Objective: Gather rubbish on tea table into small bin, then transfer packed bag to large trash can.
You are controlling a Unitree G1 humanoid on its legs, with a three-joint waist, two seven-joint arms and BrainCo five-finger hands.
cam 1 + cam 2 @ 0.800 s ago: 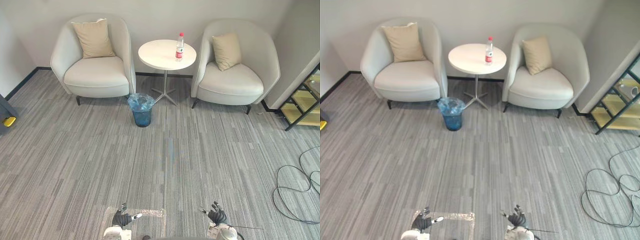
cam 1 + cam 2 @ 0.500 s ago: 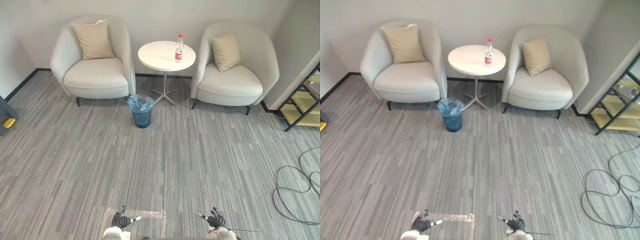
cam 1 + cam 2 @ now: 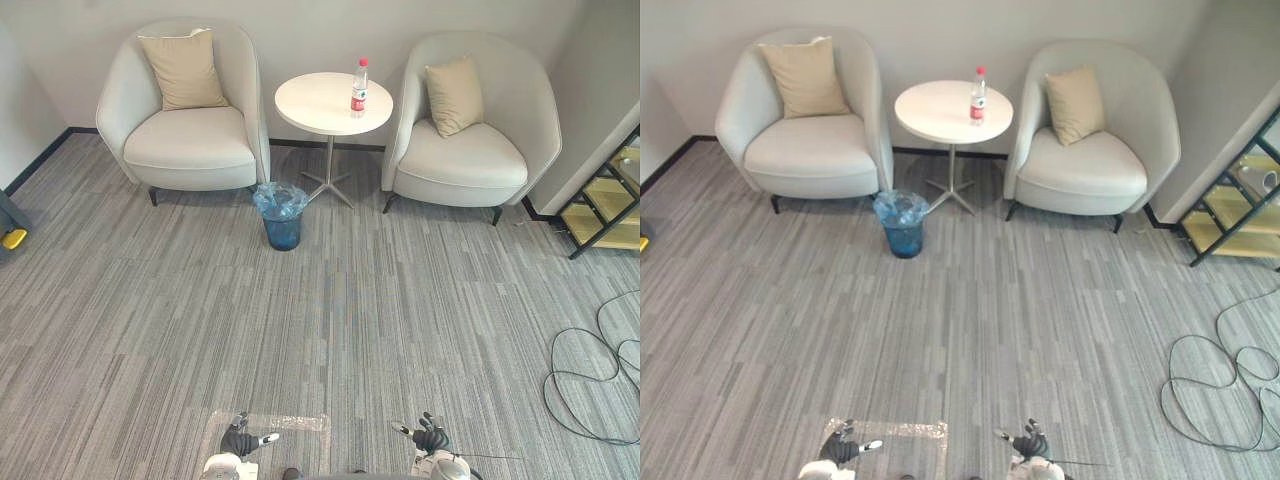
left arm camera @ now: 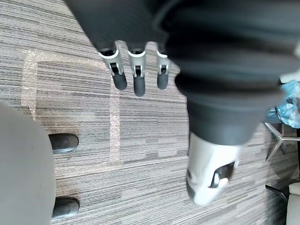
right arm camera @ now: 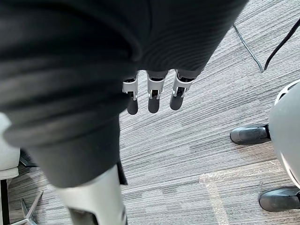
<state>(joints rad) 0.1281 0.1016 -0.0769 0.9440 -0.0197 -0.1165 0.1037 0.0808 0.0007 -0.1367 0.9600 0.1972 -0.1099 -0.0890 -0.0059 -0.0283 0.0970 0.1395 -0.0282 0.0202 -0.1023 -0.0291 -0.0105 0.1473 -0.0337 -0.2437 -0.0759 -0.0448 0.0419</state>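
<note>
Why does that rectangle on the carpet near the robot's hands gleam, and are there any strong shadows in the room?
Left eye view: what looks like clear tape on the carpet catches the room light and shines pale; shadows are soft, only a dark band under the left armchair and the right armchair. Left wrist view: the same tape shows as pale glossy strips.
</note>
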